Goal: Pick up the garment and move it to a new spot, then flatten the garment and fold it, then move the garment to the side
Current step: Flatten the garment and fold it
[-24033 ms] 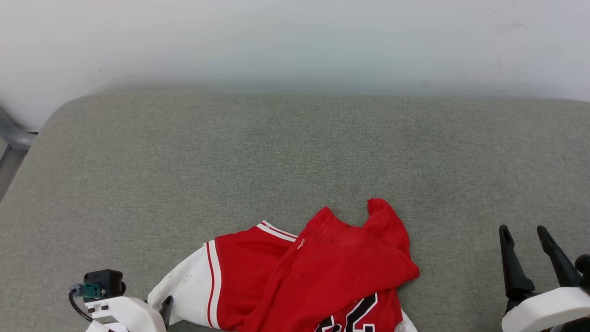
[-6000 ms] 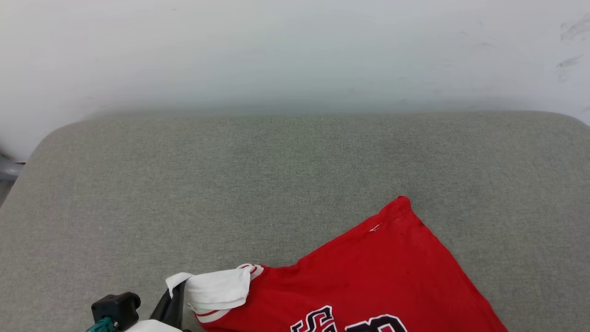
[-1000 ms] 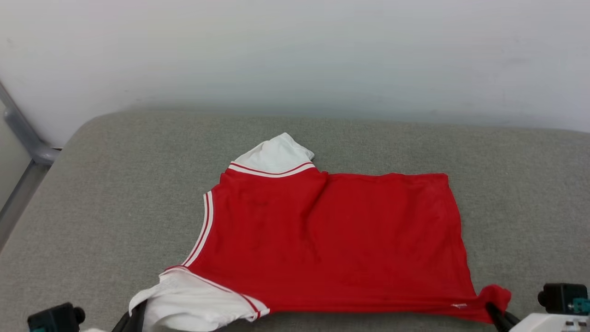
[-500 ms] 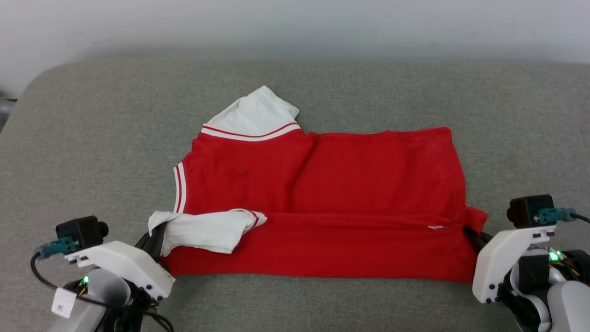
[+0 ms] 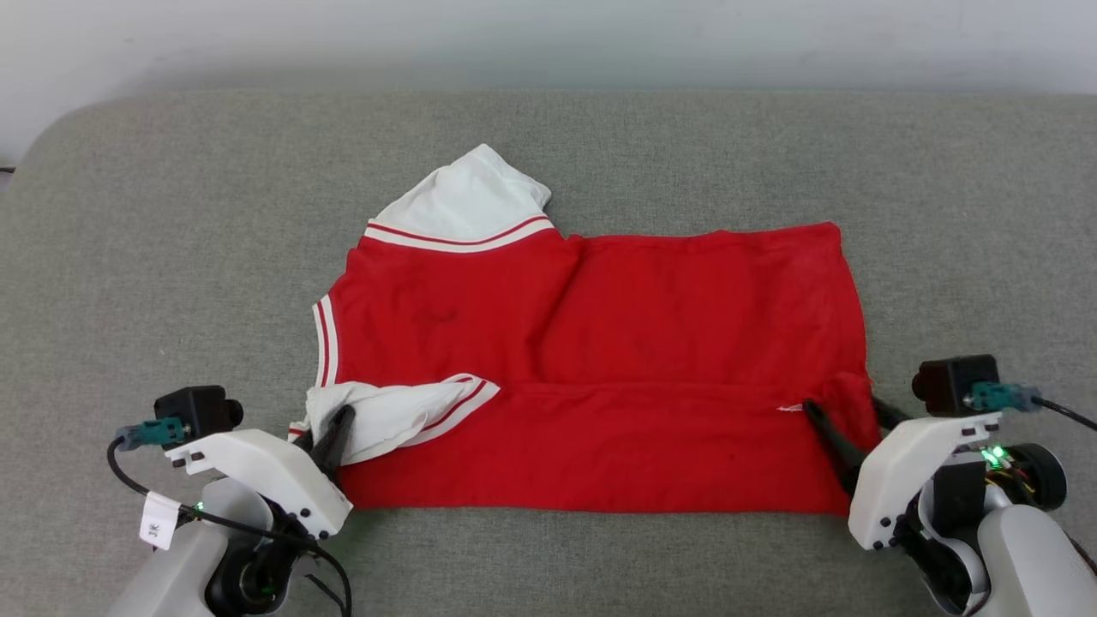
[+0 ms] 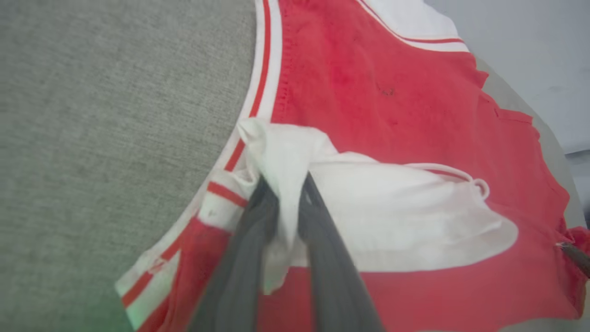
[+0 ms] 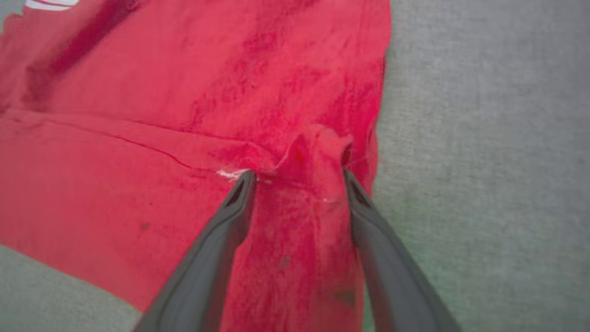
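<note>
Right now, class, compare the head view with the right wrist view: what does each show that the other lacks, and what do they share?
Head view, not the right wrist view: the shirt's whole outline, the left jaws at its near white sleeve, and the robot's left arm and right arm.
Right wrist view, not the head view: a close look at the right jaws standing wide apart either side of a raised pinch of red cloth.
Both: the red shirt, its long fold line, the grey cushion, and the right jaws at the shirt's corner.

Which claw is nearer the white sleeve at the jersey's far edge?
Left. The left claw is on the near sleeve, at the same end of the jersey as the far sleeve; the right claw is at the opposite, hem end.
</note>
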Robot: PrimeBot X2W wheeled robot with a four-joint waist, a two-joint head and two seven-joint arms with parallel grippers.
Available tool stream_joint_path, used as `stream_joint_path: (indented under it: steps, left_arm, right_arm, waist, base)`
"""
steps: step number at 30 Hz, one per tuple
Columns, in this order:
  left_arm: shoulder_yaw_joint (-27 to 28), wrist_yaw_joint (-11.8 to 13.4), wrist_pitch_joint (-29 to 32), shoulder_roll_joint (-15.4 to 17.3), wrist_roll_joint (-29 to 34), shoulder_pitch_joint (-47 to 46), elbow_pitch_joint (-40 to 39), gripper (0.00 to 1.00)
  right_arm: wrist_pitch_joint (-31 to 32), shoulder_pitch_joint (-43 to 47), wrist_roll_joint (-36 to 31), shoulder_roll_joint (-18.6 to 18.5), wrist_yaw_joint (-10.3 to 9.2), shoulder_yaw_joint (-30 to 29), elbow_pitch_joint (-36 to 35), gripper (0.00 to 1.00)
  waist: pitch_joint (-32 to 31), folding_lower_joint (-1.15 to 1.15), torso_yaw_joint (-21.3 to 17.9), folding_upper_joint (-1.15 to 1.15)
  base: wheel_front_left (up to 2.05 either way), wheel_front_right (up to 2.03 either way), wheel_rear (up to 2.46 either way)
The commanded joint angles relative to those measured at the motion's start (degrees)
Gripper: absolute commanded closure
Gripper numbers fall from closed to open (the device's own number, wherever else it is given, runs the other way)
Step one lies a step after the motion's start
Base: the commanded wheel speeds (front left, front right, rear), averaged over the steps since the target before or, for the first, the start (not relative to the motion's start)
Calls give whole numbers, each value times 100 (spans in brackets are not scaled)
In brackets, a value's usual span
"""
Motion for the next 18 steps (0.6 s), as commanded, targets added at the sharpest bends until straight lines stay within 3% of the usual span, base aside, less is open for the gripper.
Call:
stream_joint_path:
  steps: [1,6,11,14,18]
  left_arm:
    - [30,-24,-61,19,13,-51,17,0]
    - [121,-73,-481,82,155,106,-15,0]
    - [142,128,-654,368,402,269,-360,0]
    - [55,337,-382,694,546,367,-679,0]
    - [-70,518,516,1188,371,543,-1150,0]
  right_arm:
    - [-149,50,29,-23,-7,-23,-34,0]
    - [-1293,315,163,-76,-6,-42,-157,0]
    - [-1908,591,25,-108,-6,-203,-399,0]
    - [-1883,736,-122,-29,-6,-395,-614,0]
    - [-1729,956,-249,108,-6,-570,-975,0]
  waist:
    - [-65,-1,13,0]
    - [-385,-1,32,0]
    - [-714,-1,49,0]
    - [-821,-1,29,0]
    - [-808,-1,-23,0]
  base:
    - [0,0,0]
    - [0,0,0]
    - [0,0,0]
    - [0,0,0]
    - [0,0,0]
